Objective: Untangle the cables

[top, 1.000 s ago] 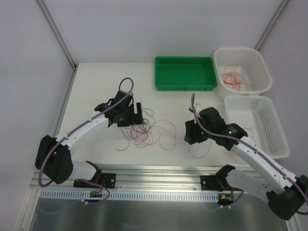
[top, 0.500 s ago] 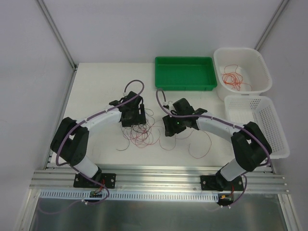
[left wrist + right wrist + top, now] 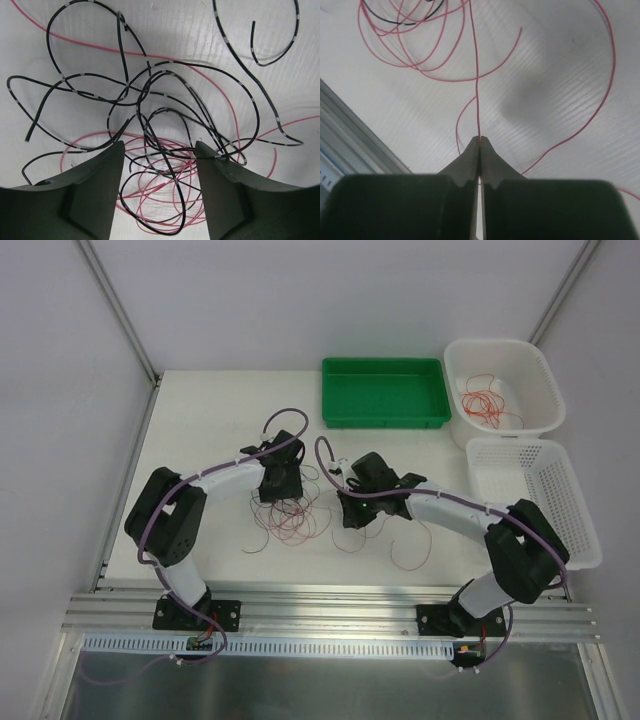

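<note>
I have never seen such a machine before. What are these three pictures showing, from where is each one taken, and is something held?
Two robot arms are bolted at the near edge of a white table. One picture looks down from above. The other two come from small cameras on each wrist, so the dark shapes at the bottom are the hand's own fingers.

On the table lies a tangle of thin red and black cables. Behind it stand a green tray, a white tub holding more red wire, and a white basket.

The left hand is open, its fingers straddling the tangle. The right hand is shut, pinching one red cable.
</note>
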Tool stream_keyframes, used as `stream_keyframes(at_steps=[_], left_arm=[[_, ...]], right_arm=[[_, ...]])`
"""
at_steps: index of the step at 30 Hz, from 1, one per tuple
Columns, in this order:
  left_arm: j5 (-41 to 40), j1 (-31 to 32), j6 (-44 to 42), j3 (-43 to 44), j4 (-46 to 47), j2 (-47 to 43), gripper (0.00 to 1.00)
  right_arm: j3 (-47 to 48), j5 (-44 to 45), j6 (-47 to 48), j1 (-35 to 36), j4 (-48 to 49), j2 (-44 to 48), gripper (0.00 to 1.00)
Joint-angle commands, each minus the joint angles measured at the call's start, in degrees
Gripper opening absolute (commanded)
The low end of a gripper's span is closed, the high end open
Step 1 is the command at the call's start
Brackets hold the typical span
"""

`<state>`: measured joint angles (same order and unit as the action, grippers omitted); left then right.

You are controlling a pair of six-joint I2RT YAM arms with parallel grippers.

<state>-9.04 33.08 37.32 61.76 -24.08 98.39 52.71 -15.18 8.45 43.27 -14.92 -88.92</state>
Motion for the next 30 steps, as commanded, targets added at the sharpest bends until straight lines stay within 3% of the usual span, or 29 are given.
stream_keyframes(at_steps=[1,7,13,21,30], left_arm=[[-3.2,0.7,1.3,2.4,0.7,2.0,0.57],[-6.3,0.1,0.8,1.6,0.7,2.2,0.2],[-7.4,-4.4,-0.3,-0.9,0.7,0.4,0.0],[-7.2,-13.6,-2.1,-4.5,0.7,-2.1,0.0],[-6.9,-22.8,-2.5,-6.8,0.7,-3.2,0.0]], right_arm=[[-0.6,1.3,-0.2,2.1,-1.7,6.2,0.01],[-1.2,4.9,-0.2,3.5,-8.6,15.7,0.01],[-1.7,11.8,-0.3,3.5,-19.7,32.1,0.01],[9.1,25.9,-0.5,3.4,-38.6,52.4,0.01],[21.3,32.9,-0.5,3.4,-47.7,57.1,0.01]])
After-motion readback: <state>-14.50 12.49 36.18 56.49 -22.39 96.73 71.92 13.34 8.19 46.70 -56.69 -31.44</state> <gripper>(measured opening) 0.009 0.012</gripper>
